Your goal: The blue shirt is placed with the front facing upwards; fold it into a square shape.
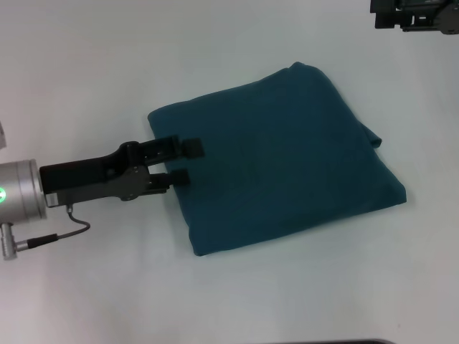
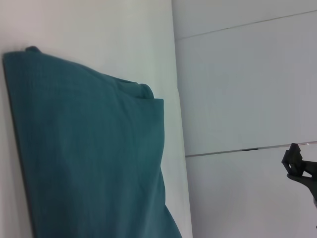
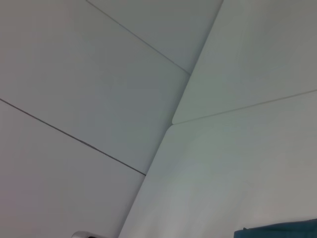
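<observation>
The blue shirt [image 1: 280,158] lies on the white table [image 1: 86,72] folded into a rough square, plain teal side up. My left gripper [image 1: 186,163] reaches in from the left over the shirt's left edge. It is open, with both black fingertips [image 1: 192,148] above the cloth and nothing between them. The left wrist view shows the folded shirt [image 2: 89,158] as a broad teal slab. In the right wrist view only a corner of the shirt [image 3: 282,230] shows. My right gripper [image 1: 416,16] is parked at the far right corner, well away from the shirt.
Bare white table top surrounds the shirt on all sides. A thin cable [image 1: 64,229] hangs under my left wrist. The right arm's black tip [image 2: 298,166] shows far off in the left wrist view, in front of white wall panels.
</observation>
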